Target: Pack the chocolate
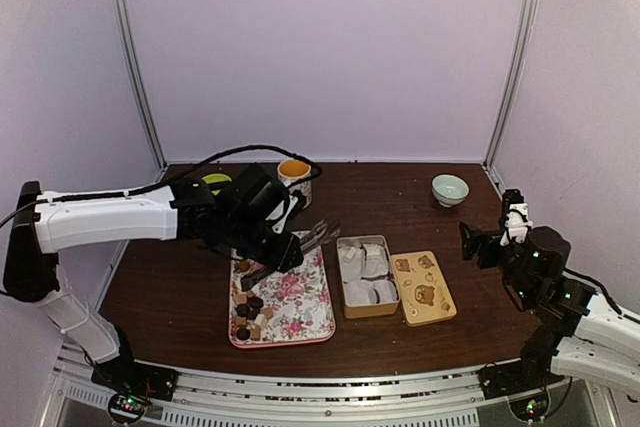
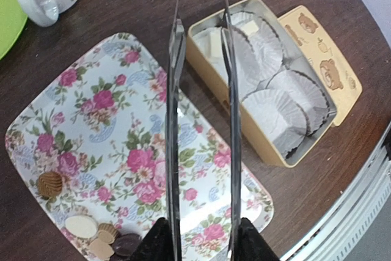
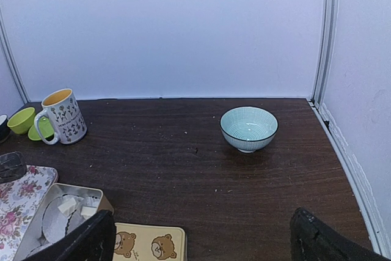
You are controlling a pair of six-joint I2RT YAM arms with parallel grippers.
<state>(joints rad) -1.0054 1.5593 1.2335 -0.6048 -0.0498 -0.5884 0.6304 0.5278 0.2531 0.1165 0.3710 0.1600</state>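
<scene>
The chocolate (image 1: 250, 313) lies in a cluster at the near end of the floral tray (image 1: 305, 312): dark round and pale tan pieces, also in the left wrist view (image 2: 98, 236). My left gripper (image 1: 264, 265) (image 2: 201, 236) is shut on long metal tongs (image 2: 173, 120), held over the tray. The tong arms stand apart with nothing between them, tips near the open tin (image 1: 348, 297) (image 2: 238, 120). The tin holds white paper cups; a pale piece (image 2: 249, 27) (image 3: 67, 205) sits in each of two. My right gripper (image 1: 470, 243) (image 3: 201, 246) is open and empty at the right.
The tin's bear-print lid (image 1: 423, 287) (image 3: 146, 242) lies right of the tin. A mug (image 1: 294, 175) (image 3: 61, 117) and a green dish (image 1: 215, 181) (image 3: 23, 119) stand at the back left. A pale blue bowl (image 1: 450, 188) (image 3: 248, 128) stands at the back right.
</scene>
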